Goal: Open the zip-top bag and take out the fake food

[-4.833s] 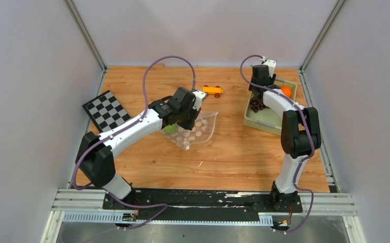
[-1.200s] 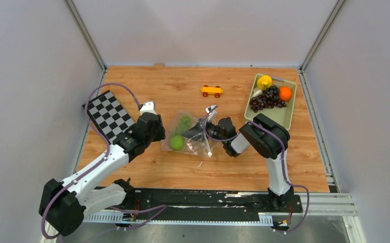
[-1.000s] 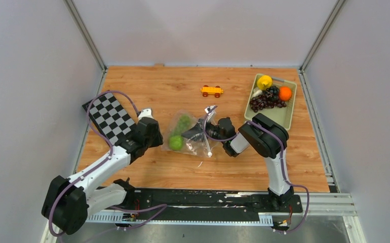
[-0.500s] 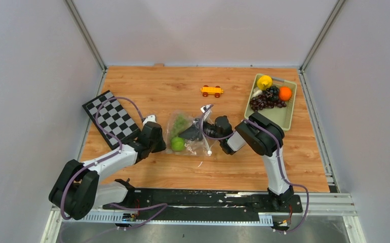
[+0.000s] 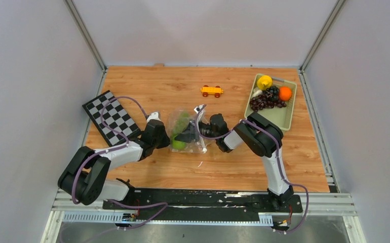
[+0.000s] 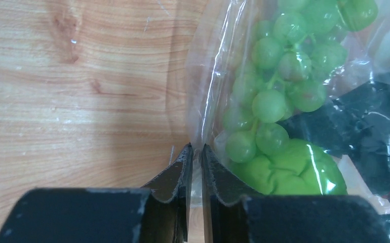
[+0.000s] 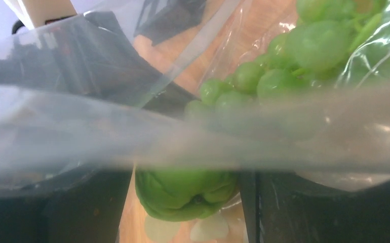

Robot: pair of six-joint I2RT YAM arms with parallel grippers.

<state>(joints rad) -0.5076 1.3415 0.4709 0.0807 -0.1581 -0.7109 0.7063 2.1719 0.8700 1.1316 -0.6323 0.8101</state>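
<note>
Fingers pinched on zip-top bag [image 6: 208, 91] (L gripper [image 6: 195, 152]), wide round green fake food [image 6: 294, 174] inside (R gripper [image 7: 183, 212]); next grab & pull out.

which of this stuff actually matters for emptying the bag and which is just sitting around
Part of the job:
zip-top bag
green grapes and green round piece, inside it
lemon, orange ball and dark grapes, already in the tray

Just lying about:
toy car
checkerboard
</note>
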